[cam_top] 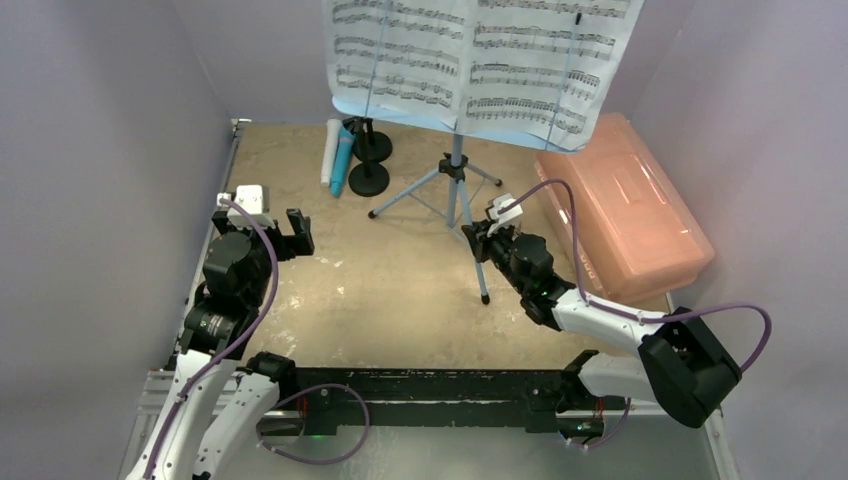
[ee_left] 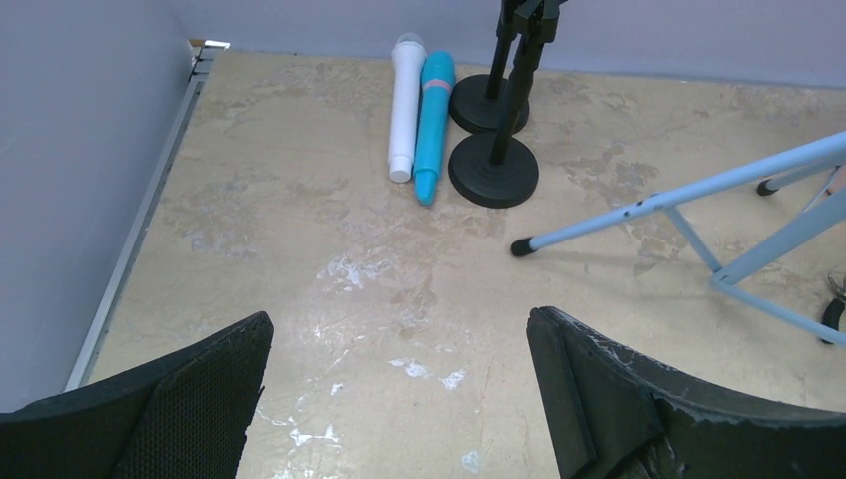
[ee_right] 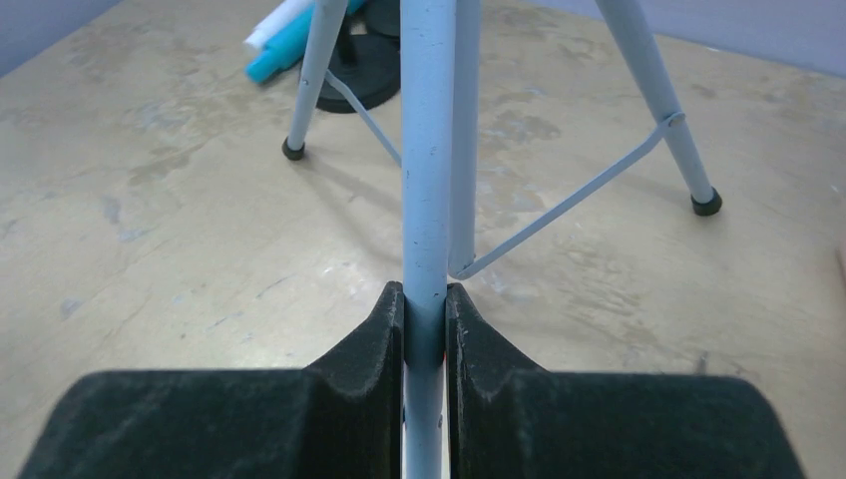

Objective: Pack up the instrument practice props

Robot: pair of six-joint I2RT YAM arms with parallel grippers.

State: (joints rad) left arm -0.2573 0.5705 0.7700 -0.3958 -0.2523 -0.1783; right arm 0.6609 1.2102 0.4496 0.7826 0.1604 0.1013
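Music stand [cam_top: 457, 168], light-blue with skinny round metal tubes, is standing upright toward the back-middle of the mottled beige table [cam_top: 380, 290]. Printed sheet-music pages [cam_top: 480, 60] are spread across its top rack. The right gripper [ee_right: 424, 304] has its black, grainy pads [ee_right: 349, 359] pinched tight on the near tripod leg [ee_right: 427, 150], with the tube squeezed into the narrow slot between them. The left gripper [ee_left: 397, 324] is spread wide with nothing in it, hovering over the tabletop on the left side. Over by the back wall, a white toy microphone [ee_left: 404, 105] and a teal-blue toy microphone [ee_left: 433, 125] lie side by side, touching. Right beside them are two black mic holders [ee_left: 493, 172] with flat round disc bases. A translucent pink plastic box [cam_top: 625, 205] with a rounded lid sits to the right of the stand, clear of its legs.
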